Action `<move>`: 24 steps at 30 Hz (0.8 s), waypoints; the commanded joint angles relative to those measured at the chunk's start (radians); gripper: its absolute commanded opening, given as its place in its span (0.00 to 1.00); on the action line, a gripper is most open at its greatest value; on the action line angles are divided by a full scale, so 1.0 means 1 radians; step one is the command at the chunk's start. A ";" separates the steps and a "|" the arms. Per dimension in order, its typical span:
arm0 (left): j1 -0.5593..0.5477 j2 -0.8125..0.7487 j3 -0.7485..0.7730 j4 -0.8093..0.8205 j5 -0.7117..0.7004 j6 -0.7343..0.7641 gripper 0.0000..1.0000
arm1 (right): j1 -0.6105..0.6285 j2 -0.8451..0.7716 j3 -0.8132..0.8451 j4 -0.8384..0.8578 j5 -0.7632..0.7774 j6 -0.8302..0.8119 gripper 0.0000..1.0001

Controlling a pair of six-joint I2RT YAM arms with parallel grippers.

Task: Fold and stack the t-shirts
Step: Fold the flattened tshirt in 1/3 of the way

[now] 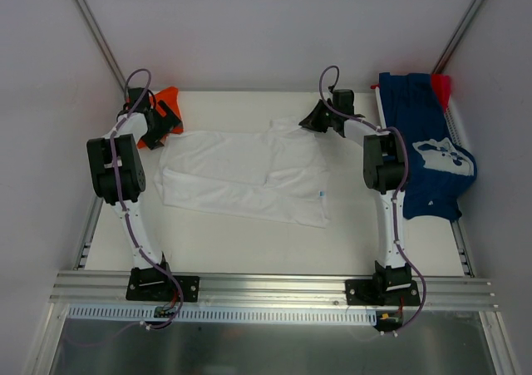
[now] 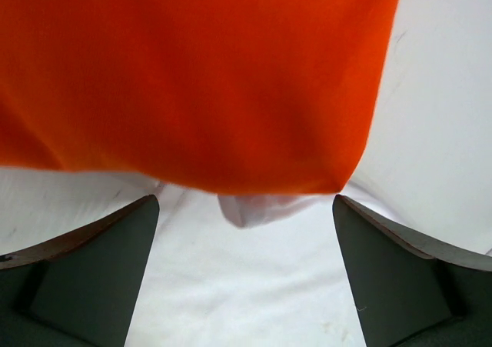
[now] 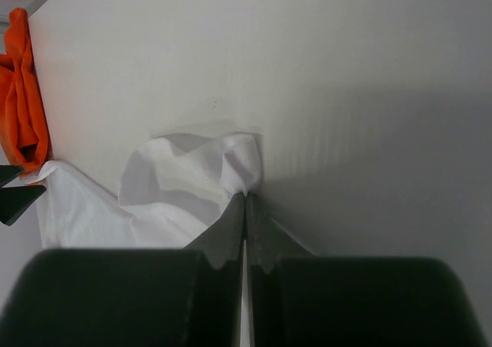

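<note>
The plain white cloth t-shirt (image 1: 249, 175), lying centrally, is being pinched at 1 o'clock by the right gripper (image 3: 246, 198); the left gripper (image 2: 244, 202) is being held spread over the bright orange cloth t-shirt (image 2: 192, 78) at 10 o'clock.

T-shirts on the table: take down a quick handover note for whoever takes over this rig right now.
Left tool: open, holding nothing, just over the orange t-shirt at the far left.
Right tool: shut on the white t-shirt, pinching its far right corner, with the cloth bunched at the tips.
Things: the white t-shirt lies spread mid-table. The navy t-shirt is draped at the right edge, with the small red t-shirt behind it.
Done: no finished fold, no stack.
Left: fold all four, then stack them.
</note>
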 commanded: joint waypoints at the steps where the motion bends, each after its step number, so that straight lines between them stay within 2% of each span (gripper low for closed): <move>1: -0.023 -0.115 -0.064 -0.006 -0.044 -0.009 0.97 | -0.005 -0.039 -0.013 -0.001 0.008 -0.010 0.00; 8: -0.043 -0.164 -0.131 -0.004 -0.176 0.003 0.96 | -0.008 -0.048 -0.029 -0.002 0.011 -0.017 0.00; 16: -0.043 -0.114 -0.037 -0.006 -0.214 0.012 0.96 | -0.010 -0.054 -0.036 -0.004 0.011 -0.021 0.00; 24: -0.038 -0.071 0.014 -0.007 -0.254 0.032 0.91 | -0.019 -0.045 -0.029 -0.002 0.011 -0.018 0.00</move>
